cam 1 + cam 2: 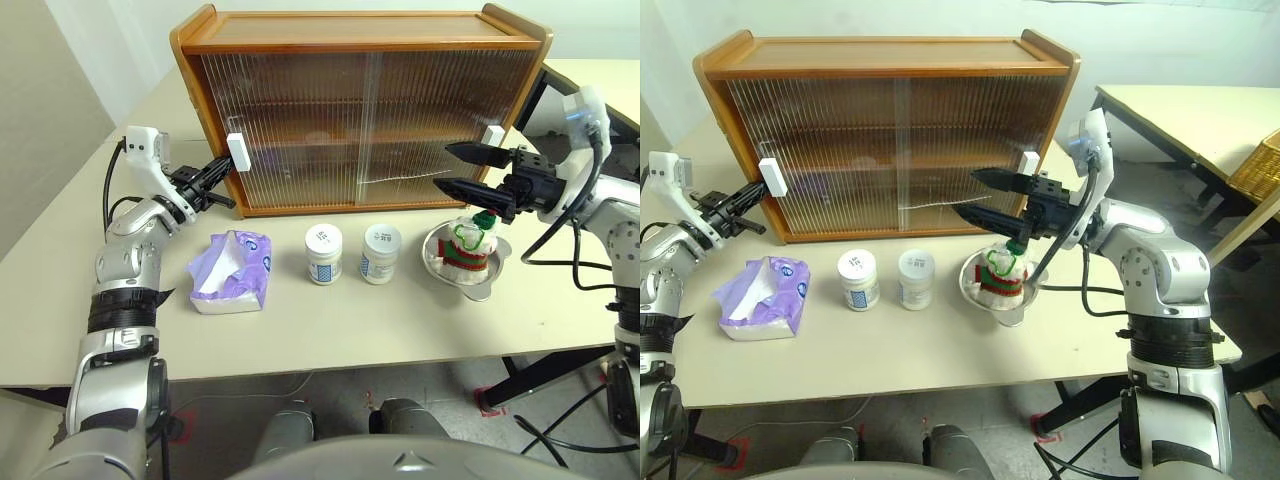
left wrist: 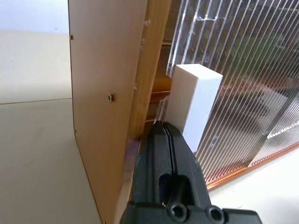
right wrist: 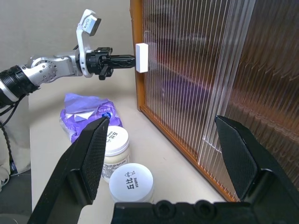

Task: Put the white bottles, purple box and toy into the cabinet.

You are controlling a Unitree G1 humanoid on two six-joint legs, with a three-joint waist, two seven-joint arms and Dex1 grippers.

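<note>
The cabinet (image 1: 360,110) stands at the back of the table (image 1: 330,330), both ribbed doors drawn across. In front of it, two white bottles (image 1: 323,253) sit side by side, their lid print readable from the right wrist, with the purple box (image 1: 232,271) left of them and the toy (image 1: 470,243) in a metal bowl (image 1: 437,262) on the right. The left gripper (image 1: 222,168), fingers pressed together, touches the cabinet's left white handle (image 1: 236,154). The right gripper (image 1: 450,170) hangs spread wide before the cabinet's right door, holding nothing.

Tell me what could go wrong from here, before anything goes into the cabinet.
1. The left gripper, jaws shut, sits at the left door handle without clasping it; a push may slip off.
2. Both ribbed doors look closed, so nothing fits into the cabinet yet.
3. The right gripper, jaws open, hangs above the toy in the metal bowl; lowering could tip it.
</note>
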